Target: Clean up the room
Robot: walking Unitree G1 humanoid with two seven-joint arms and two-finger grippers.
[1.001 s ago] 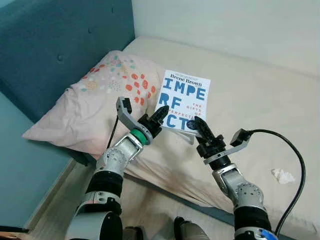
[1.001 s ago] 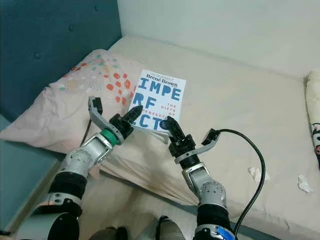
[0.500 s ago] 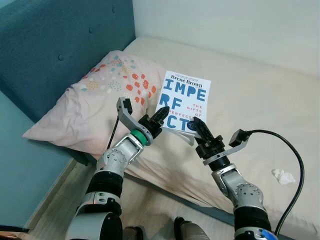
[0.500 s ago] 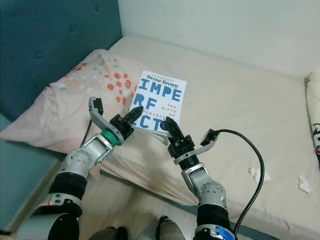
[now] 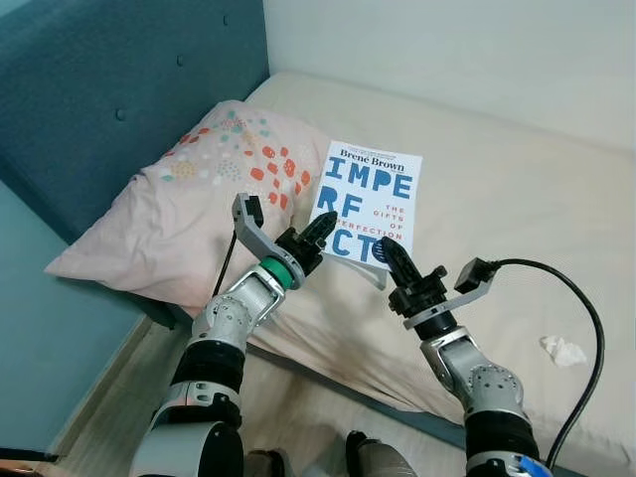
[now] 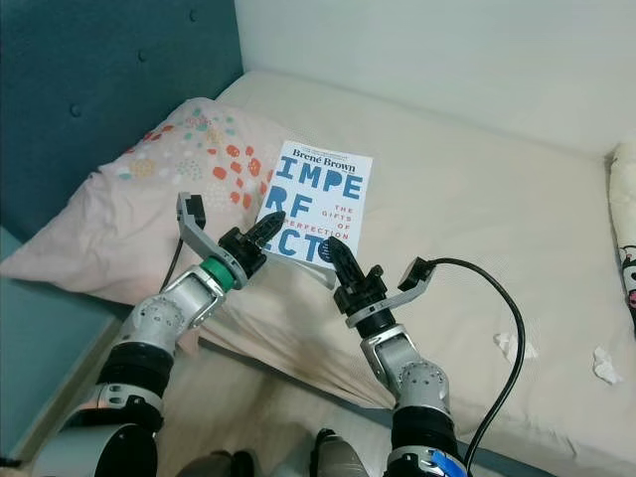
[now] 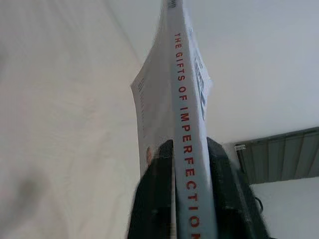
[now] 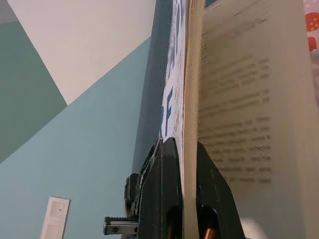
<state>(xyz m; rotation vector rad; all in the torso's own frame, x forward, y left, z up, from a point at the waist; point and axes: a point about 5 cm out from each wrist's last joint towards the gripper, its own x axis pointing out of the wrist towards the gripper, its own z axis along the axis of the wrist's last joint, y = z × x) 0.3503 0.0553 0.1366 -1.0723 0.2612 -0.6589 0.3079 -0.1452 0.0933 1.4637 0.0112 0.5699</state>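
Note:
A white paperback book (image 5: 366,202) with big blue letters on its cover is held up above the beige bed (image 5: 517,199), cover facing me. My left gripper (image 5: 316,229) is shut on the book's lower left edge, the spine side. In the left wrist view the spine (image 7: 187,144) with red lettering runs between the black fingers (image 7: 158,189). My right gripper (image 5: 391,255) is shut on the book's lower right corner. The right wrist view shows the page edges (image 8: 192,99) pinched between the two fingers (image 8: 164,194), with an open page beside them.
A pink patterned pillow (image 5: 189,199) lies at the bed's head against the blue padded headboard (image 5: 109,89). Crumpled white tissues (image 6: 512,345) lie on the mattress at the right. A black cable (image 5: 586,328) loops off my right wrist. The floor strip (image 5: 109,407) is below.
The book has shifted very slightly to the right and my right gripper has dropped a little along its lower corner. Both grippers keep their hold.

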